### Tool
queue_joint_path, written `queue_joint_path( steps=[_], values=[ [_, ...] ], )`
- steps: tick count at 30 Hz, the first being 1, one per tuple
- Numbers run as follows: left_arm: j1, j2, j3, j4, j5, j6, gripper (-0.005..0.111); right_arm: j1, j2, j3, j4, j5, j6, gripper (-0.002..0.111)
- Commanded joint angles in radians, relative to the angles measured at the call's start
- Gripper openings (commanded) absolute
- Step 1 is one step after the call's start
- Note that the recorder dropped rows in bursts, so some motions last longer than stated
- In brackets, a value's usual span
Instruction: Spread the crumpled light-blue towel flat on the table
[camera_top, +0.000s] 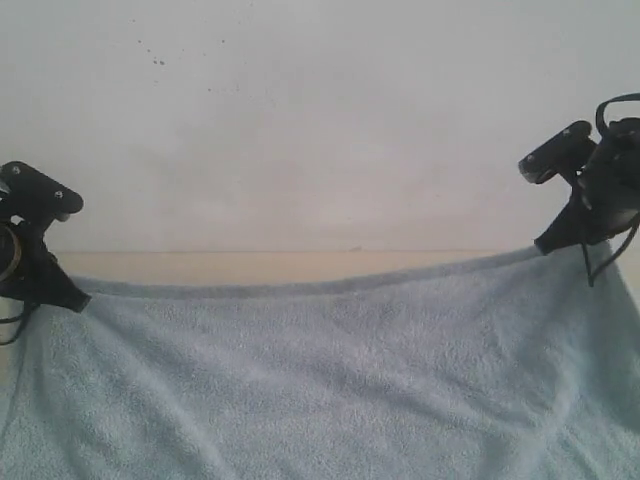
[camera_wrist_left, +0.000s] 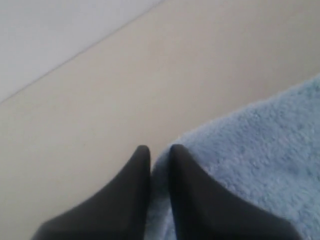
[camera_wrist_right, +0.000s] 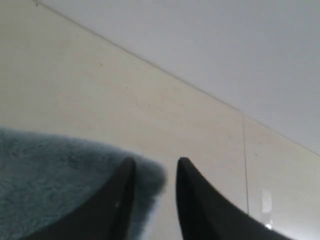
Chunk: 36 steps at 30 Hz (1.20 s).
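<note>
As left fingers (camera_wrist_left: 130, 195) at 9 and right fingers (camera_wrist_right: 117, 200) at 3 o'clock clamp its corners, you stretch the towel (camera_top: 330, 380) over the worktop (camera_top: 250, 266).

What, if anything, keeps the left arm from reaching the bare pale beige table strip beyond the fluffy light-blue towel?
Probably nothing: the pale beige table lies bare just ahead of the left gripper. But its jaws look shut on the fluffy light-blue towel, so the cloth would come along.
</note>
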Motion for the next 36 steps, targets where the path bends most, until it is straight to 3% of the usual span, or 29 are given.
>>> queue_joint_path(
  steps=[1,4,9,11,15,21,28,36],
  values=[
    [0.006,0.023,-0.094,0.044,-0.016,-0.101,0.049,-0.006,0.018,-0.087,0.056,-0.018,-0.011,0.064],
    [0.006,0.016,-0.150,0.038,0.031,-0.159,0.069,-0.006,0.008,-0.123,0.059,0.012,-0.003,0.064],
    [0.006,-0.062,-0.134,-0.072,0.072,-0.108,0.065,-0.019,-0.051,-0.115,0.106,0.075,0.032,0.059],
    [0.006,-0.106,-0.097,-0.155,0.048,-0.037,0.060,-0.047,-0.077,-0.085,0.214,0.122,-0.016,0.044],
    [0.004,-0.224,0.028,-0.408,0.019,0.095,0.044,-0.107,-0.143,0.037,0.524,0.142,-0.245,0.000],
    [-0.057,-0.397,0.226,-0.580,-0.010,0.208,0.024,-0.147,-0.312,0.308,0.636,0.085,-0.317,0.000],
    [-0.106,-0.498,0.395,-0.633,-0.006,0.229,0.023,-0.147,-0.461,0.649,0.648,-0.018,-0.315,0.000],
    [-0.106,-0.504,0.482,-0.806,-0.010,0.345,0.028,-0.147,-0.481,0.861,0.650,-0.118,-0.262,0.000]
  ],
)
